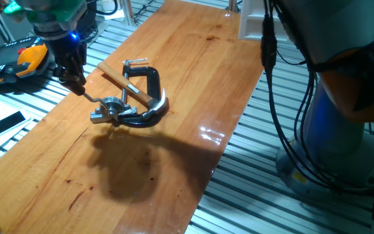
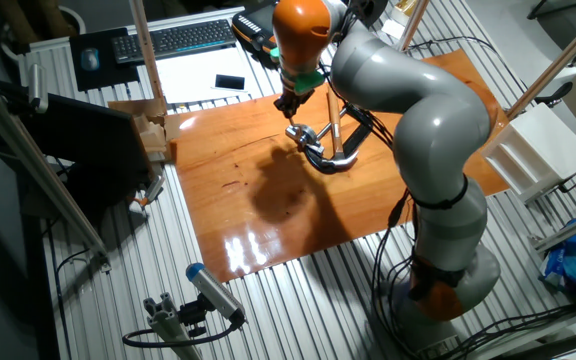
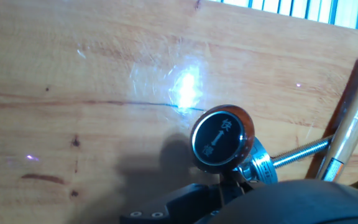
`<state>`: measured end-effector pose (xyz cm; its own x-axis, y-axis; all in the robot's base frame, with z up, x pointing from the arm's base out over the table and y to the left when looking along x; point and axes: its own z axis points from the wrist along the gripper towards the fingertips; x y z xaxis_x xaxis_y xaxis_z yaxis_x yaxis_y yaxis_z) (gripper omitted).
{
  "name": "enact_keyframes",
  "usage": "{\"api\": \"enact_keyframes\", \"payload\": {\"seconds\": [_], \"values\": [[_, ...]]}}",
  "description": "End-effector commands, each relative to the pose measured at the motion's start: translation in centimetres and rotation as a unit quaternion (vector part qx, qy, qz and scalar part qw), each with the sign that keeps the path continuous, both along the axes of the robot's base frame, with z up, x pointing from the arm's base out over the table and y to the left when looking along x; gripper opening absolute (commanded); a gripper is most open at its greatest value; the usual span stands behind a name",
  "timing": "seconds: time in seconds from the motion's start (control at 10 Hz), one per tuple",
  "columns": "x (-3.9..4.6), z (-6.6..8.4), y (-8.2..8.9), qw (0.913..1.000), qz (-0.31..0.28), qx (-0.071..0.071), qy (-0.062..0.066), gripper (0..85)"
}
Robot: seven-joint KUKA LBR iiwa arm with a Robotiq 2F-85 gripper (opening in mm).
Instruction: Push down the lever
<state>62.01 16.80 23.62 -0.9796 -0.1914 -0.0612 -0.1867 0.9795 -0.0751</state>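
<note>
The lever (image 1: 95,99) is a thin silver rod that sticks out to the left from a silver fitting (image 1: 112,109). Its red-brown knob (image 3: 221,138), with a black marked face, fills the lower middle of the hand view. My gripper (image 1: 78,86) hangs just above the rod's knob end, its dark fingers drawn together to one tip with nothing held. Whether the tip touches the knob I cannot tell. From the other side, the gripper (image 2: 288,104) stands over the lever (image 2: 297,128), which looks very small there.
A wooden hammer handle (image 1: 123,80) lies across a black C-clamp (image 1: 149,79) right beside the fitting; its threaded screw (image 3: 303,152) and the handle (image 3: 353,124) show in the hand view. The wooden table (image 1: 174,169) ends close on the left, where tools (image 1: 18,65) lie.
</note>
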Motion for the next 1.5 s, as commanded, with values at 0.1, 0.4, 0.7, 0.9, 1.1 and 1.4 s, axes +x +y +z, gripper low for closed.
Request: {"api": "enact_keyframes", "payload": {"seconds": [0.1, 0.4, 0.7, 0.9, 1.1, 1.4], "values": [[0.11, -0.3, 0.1, 0.9999, -0.007, 0.010, -0.007, 0.0], [0.05, -0.6, 0.7, 0.9996, -0.016, 0.017, -0.013, 0.0], [0.31, -0.6, 1.2, 0.9995, -0.017, 0.022, -0.017, 0.0], [0.82, -1.0, 1.2, 0.9995, -0.015, 0.024, -0.012, 0.0], [0.97, -1.0, 1.0, 0.9996, -0.013, 0.024, -0.010, 0.0], [1.18, -1.4, 0.9, 0.9995, -0.016, 0.027, -0.007, 0.0]]}}
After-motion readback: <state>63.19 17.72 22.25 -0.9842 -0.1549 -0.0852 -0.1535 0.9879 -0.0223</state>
